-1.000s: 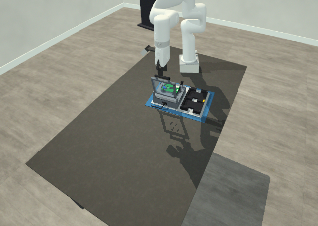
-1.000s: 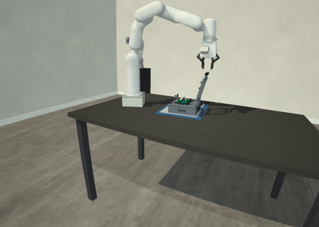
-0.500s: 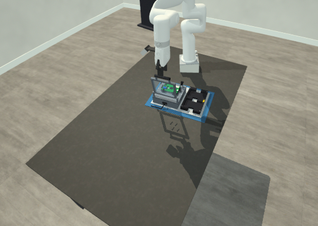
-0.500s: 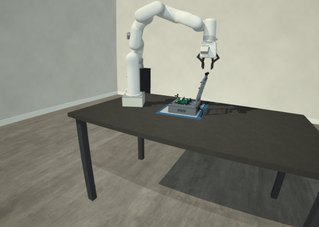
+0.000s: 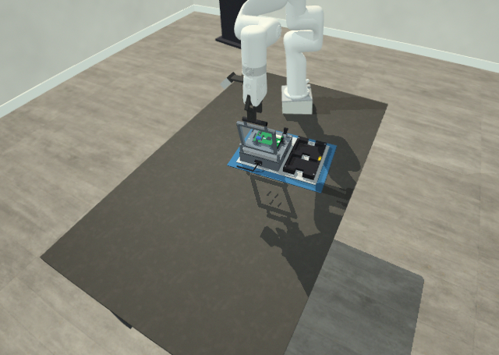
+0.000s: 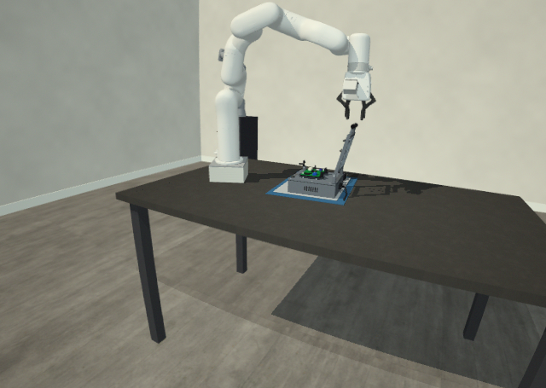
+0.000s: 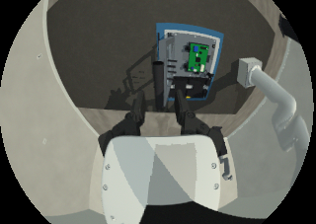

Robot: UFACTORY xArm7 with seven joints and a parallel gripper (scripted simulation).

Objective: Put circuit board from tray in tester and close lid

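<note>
Black pincer, released partway, is poised just above the raised lid's handle, with nothing gripped.

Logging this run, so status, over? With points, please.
Hand [image 5: 251, 119] [image 6: 355, 118] [image 7: 160, 97] open above raised lid [image 5: 257, 138] [image 6: 345, 153] [image 7: 168, 68]. Board [image 5: 267, 139] [image 6: 312, 172] [image 7: 198, 57] on tester [image 5: 260, 157] [image 6: 312, 188] [image 7: 181, 42], pin seating unclear. Nothing seen blocking lid.

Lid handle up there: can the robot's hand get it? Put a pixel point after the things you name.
Probably yes: the gripper [image 5: 251, 119] [image 6: 355, 118] [image 7: 160, 97] hangs open just above the handle [image 5: 254, 122] [image 6: 354, 126] [image 7: 158, 86], and nothing seems to be between them.
</note>
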